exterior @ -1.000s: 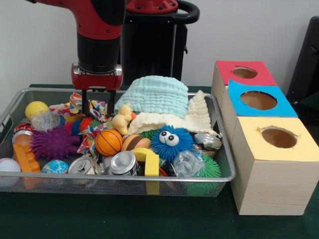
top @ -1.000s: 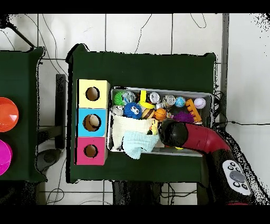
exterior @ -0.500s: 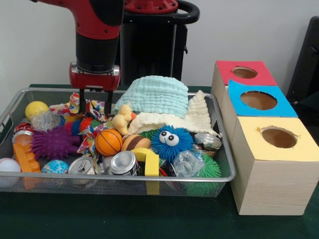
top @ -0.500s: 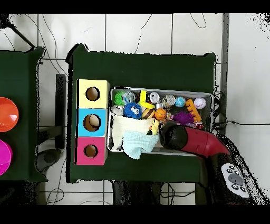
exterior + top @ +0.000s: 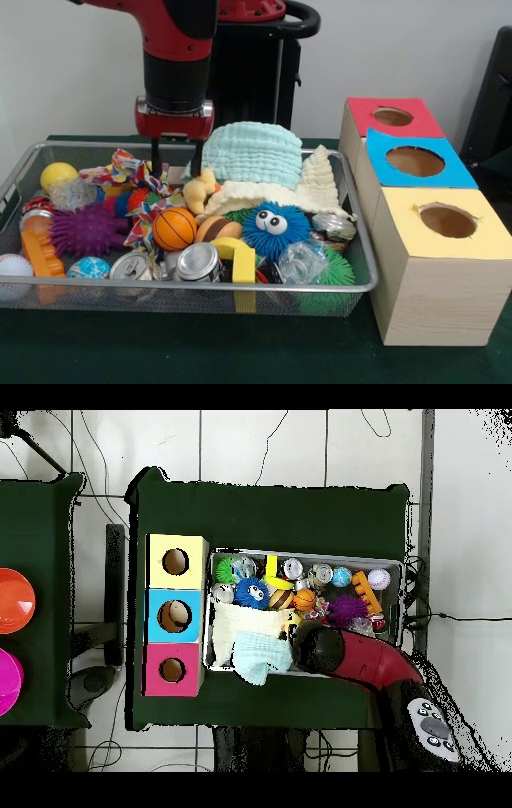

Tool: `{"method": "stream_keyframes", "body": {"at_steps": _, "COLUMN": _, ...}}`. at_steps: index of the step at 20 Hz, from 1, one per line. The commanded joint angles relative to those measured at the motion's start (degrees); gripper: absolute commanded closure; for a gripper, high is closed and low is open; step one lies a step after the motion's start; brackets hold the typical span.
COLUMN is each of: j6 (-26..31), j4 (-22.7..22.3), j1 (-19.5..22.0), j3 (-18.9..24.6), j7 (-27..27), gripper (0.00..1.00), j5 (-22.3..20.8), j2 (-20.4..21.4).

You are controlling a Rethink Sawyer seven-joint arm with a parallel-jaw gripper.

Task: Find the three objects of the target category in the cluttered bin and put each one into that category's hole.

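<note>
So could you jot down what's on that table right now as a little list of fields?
Container: wire mesh basket, full of toys and cans
Cloths: mint green cloth on top of cream cloth, both in the basket
Pincer: open, empty, over the basket beside the mint green cloth
Boxes: red-topped hole, blue-topped hole, yellow-topped hole; nothing seen in them
</note>
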State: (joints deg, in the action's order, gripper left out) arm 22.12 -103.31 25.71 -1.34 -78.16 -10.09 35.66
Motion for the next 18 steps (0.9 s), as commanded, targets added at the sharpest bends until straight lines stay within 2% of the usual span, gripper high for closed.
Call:
{"method": "stream_keyframes", "body": {"at_steps": 1, "j6": -3.5, "j4": -5.5, "j1": 0.0, "j3": 0.9, "j7": -16.0, "gripper": 0.0, "j5": 4.6, "j2": 1.2}}
{"method": "stream_keyframes", "body": {"at_steps": 7, "j6": -5.9, "j4": -6.5, "j1": 1.0, "j3": 1.4, "j7": -15.5, "gripper": 0.0, "j5": 6.0, "j2": 0.3}}
{"method": "stream_keyframes", "body": {"at_steps": 18, "j6": -5.6, "j4": -8.2, "j1": 1.2, "j3": 2.9, "j7": -14.8, "gripper": 0.0, "j5": 9.6, "j2": 2.4}}
